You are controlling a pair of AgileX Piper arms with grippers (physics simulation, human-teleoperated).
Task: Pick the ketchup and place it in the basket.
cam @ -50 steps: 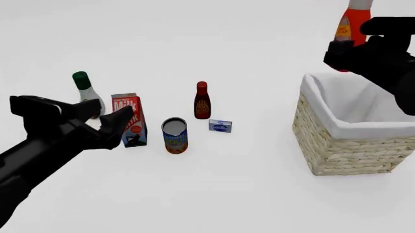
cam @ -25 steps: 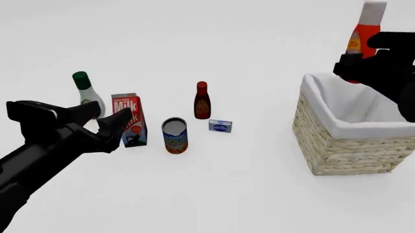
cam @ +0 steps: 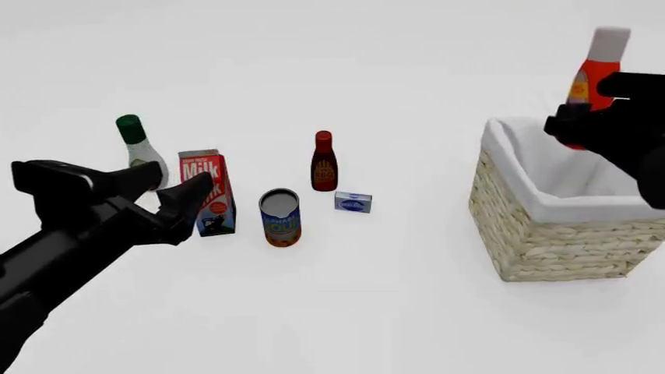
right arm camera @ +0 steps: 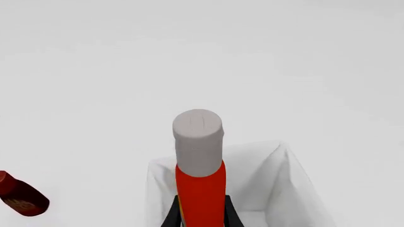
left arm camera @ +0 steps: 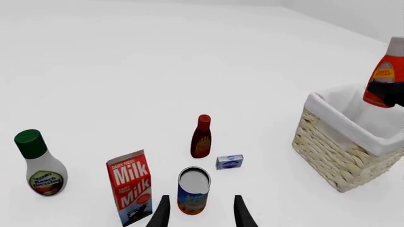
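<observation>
The ketchup (cam: 594, 72), a bright red bottle with a grey cap, hangs upright above the far side of the basket (cam: 549, 243). My right gripper (cam: 578, 121) is shut on its lower body. In the right wrist view the ketchup (right arm camera: 199, 189) stands between the two fingers, with the white-lined basket (right arm camera: 268, 177) below it. From the left wrist the ketchup (left arm camera: 383, 80) shows over the basket (left arm camera: 328, 151). My left gripper (cam: 171, 187) is open and holds nothing; it hovers near the milk carton, its fingers (left arm camera: 162, 213) apart.
On the table's left part stand a white bottle with a green cap (cam: 138, 152), a milk carton (cam: 208, 195), a can (cam: 279, 218), a small dark-red bottle (cam: 324, 162) and a little blue box (cam: 353, 202).
My right gripper has carried the ketchup rightward and a little lower, over the basket. The left arm has barely shifted.
</observation>
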